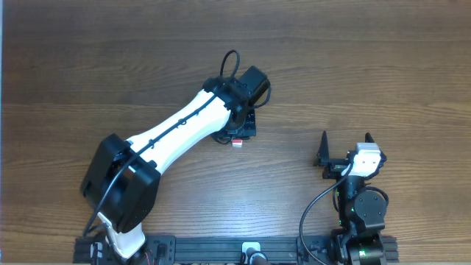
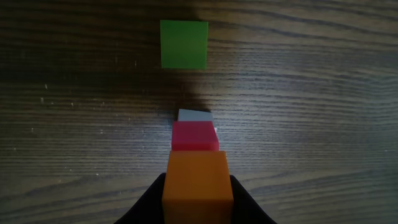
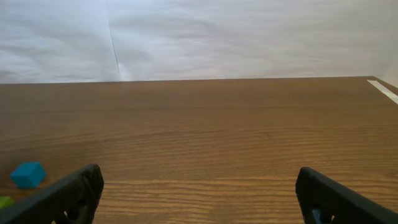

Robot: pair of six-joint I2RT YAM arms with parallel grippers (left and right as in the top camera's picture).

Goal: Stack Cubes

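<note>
Dark brown wood grain is all you get for a surface. The table [image 1: 383, 59] is one big woodgrain top, with the grain running side to side in the top view. Behind its far edge there's a plain white wall [image 3: 249, 37], and a pale strip of tape [image 3: 385, 91] sits on the tabletop near one corner. Both arm bases stand on a black rail [image 1: 213, 246] along the near edge.

The left gripper [image 1: 239, 131] is out around the middle of the table, clamped on an orange cube [image 2: 198, 182]. Its black fingers [image 2: 146, 206] press the cube's two opposite sides. The cube sits square in the grip, not twisted, with its edges lined up along and across the grain. It's a cube, so there's no real long axis to speak of.

Just past it is a red cube [image 2: 195, 135], also square to the grain. A white cube [image 2: 195, 115] peeks out from the red one's far side. I honestly can't tell if the red one is on top of the white or just butted up against it. Farther along the same line, well apart from those two, a green cube [image 2: 184, 43] lies flat on the wood. All four line up across the grain.

The right gripper [image 1: 346, 141] is back near its own base with its fingers spread wide and nothing between them. From its wrist camera, a blue cube [image 3: 28, 175] sits off to one side on the table, turned a bit so a corner faces the camera.
</note>
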